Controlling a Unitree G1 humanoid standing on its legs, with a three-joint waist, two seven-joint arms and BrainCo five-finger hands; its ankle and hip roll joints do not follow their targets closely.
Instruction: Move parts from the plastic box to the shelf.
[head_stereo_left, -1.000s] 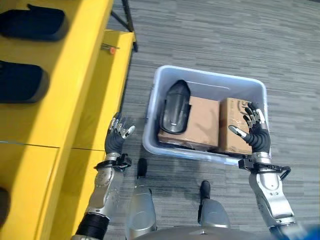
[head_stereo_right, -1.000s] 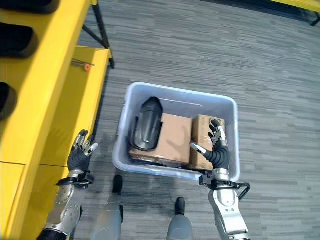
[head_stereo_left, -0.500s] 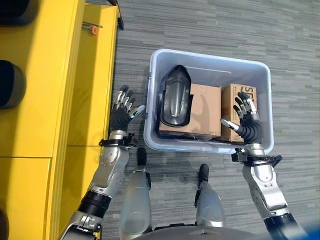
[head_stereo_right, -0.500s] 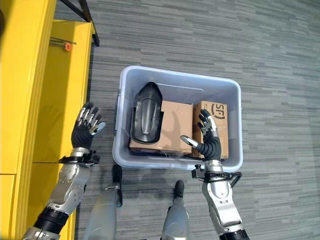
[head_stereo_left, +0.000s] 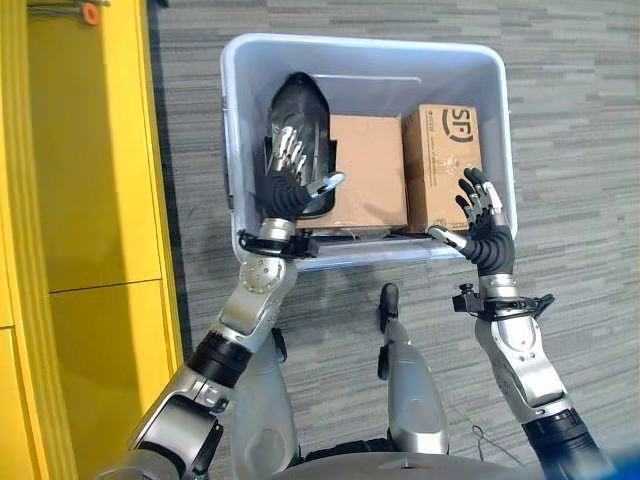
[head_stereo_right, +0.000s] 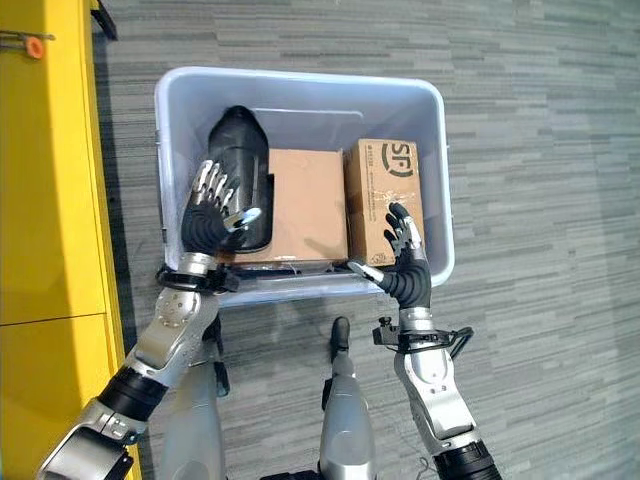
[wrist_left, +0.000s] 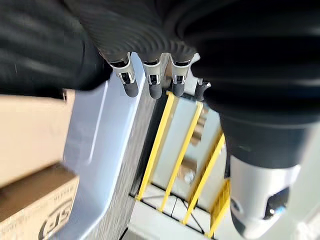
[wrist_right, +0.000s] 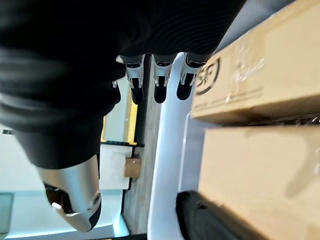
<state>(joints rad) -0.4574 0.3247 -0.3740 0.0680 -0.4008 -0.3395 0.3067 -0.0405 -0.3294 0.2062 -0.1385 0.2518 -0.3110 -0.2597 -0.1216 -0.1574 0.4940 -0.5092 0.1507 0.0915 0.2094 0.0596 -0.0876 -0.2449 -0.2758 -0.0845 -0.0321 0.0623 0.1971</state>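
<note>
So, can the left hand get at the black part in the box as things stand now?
Probably yes. The left hand hovers open right above the black part, which lies uncovered on top at the left side of the plastic box. Nothing stands between them.

The plastic box (head_stereo_left: 365, 52) stands on the floor (head_stereo_left: 570, 120), with the shelf (head_stereo_left: 80, 200) just to its left. Inside it a curved part (head_stereo_left: 300, 105) lies at the left, a large carton (head_stereo_left: 368, 170) in the middle and a narrow carton (head_stereo_left: 442, 160) at the right, side by side. The left hand (head_stereo_left: 290, 185) hangs over the curved part at the near left corner, and the right hand (head_stereo_left: 485, 235) is at the near right rim by the narrow carton.
</note>
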